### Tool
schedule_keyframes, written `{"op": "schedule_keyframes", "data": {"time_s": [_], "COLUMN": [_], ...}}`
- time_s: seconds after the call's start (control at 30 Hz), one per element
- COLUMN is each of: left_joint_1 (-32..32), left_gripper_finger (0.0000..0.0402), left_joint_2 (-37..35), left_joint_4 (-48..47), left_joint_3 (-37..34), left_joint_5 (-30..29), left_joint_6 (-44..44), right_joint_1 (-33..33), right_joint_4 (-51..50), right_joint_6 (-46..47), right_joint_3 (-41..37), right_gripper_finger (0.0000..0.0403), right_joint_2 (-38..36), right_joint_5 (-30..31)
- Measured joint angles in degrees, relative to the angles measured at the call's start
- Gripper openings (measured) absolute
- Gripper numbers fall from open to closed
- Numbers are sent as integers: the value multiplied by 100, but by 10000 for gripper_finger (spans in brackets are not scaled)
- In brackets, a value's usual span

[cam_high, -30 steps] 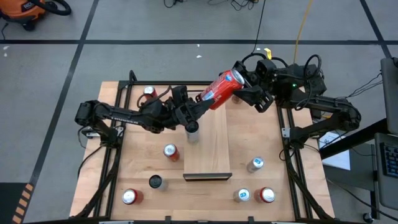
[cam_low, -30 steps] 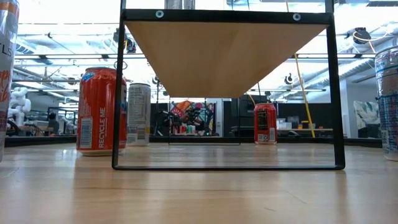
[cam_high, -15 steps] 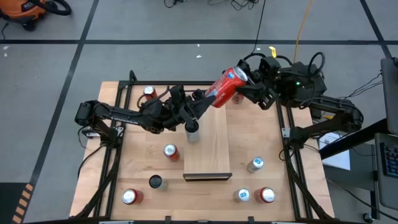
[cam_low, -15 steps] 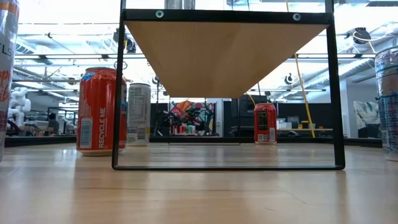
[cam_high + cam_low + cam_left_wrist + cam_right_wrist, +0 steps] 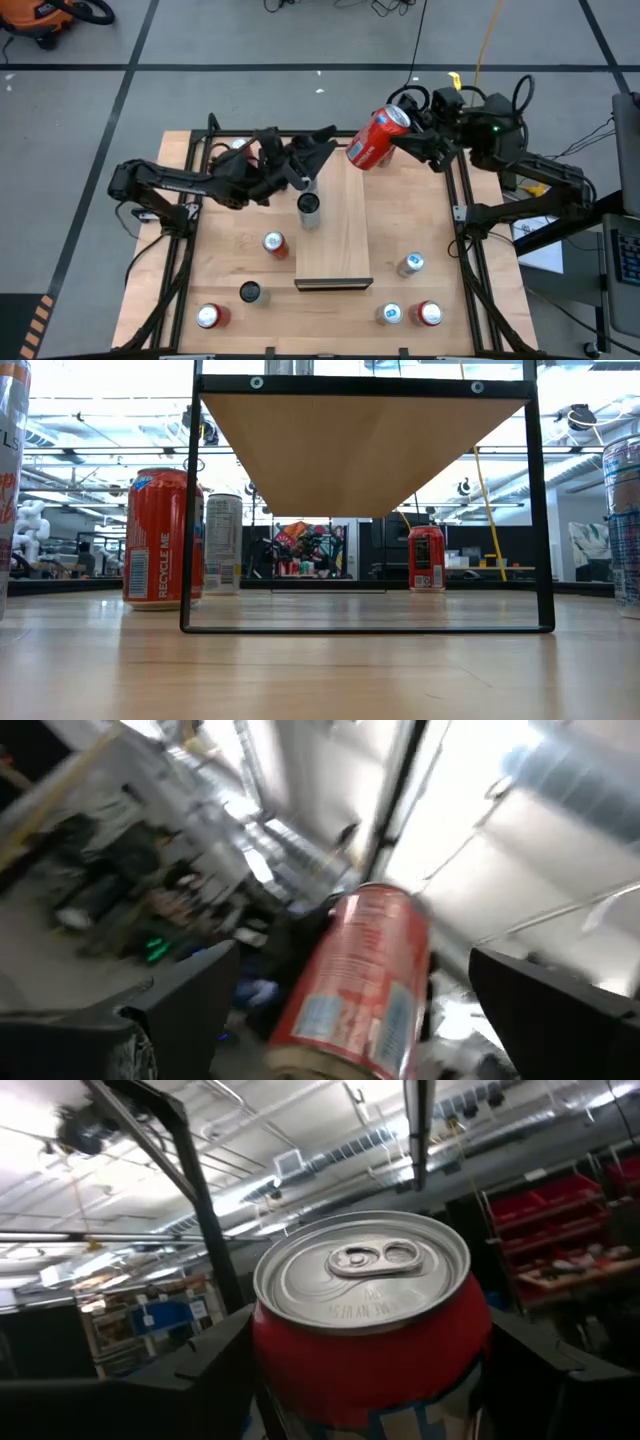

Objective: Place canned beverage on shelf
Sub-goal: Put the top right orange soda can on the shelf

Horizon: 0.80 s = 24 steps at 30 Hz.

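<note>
1. The right pincer [image 5: 408, 143] is gripping a red can [image 5: 378, 137] above the far end of the shelf [image 5: 338, 225]. The can is lying tilted, with its silver top facing the right arm.
2. In the right wrist view, the red can [image 5: 370, 1330] is sitting between the two dark fingers [image 5: 205, 1370], and its pull-tab lid is facing the camera. The small lettering stamped on the lid is not readable.
3. The left pincer [image 5: 310, 155] is standing wide open just beside the red can, on the side opposite the right pincer, and is not touching it. In the left wrist view, the red can [image 5: 355, 985] is hanging between and beyond the spread fingers [image 5: 180, 995]; its label print is too blurred to read.
4. The shelf is lying lengthwise on the desk [image 5: 430, 225], below both pincers, with its dark strip at the end farthest from them. A can is resting on its top.
5. A dark-topped can [image 5: 309, 208] is standing upright on the shelf just below the left pincer, at the long edge of the shelf.
6. Further cans are standing upright on the desk, well apart from both pincers, including a red one [image 5: 274, 244] beyond the dark-topped can.
7. In the low view, an orange-red can [image 5: 162, 538] is showing the words "RECYCLE ME" printed vertically. A silver can [image 5: 223, 544] is standing just behind it; its label text is not legible.
</note>
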Motion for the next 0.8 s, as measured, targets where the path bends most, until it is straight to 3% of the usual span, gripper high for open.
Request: {"op": "schedule_keyframes", "data": {"time_s": [0.2,0.43,0.8], "left_joint_1": [0,-7,-7], "left_gripper_finger": [398,398,398], "left_joint_2": [-516,-887,-1239], "left_joint_4": [-1212,-1870,-2834], "left_joint_3": [-2,-2,-4], "left_joint_5": [-278,-351,-351], "left_joint_6": [-2,-15,-10], "right_joint_1": [-200,-515,-1139], "right_joint_4": [-200,-317,-1279], "right_joint_6": [-23,-350,-1207], "right_joint_3": [4,321,1490], "right_gripper_finger": [274,274,274], "right_joint_2": [-18,261,1317], "right_joint_5": [1,-50,-1109]}}
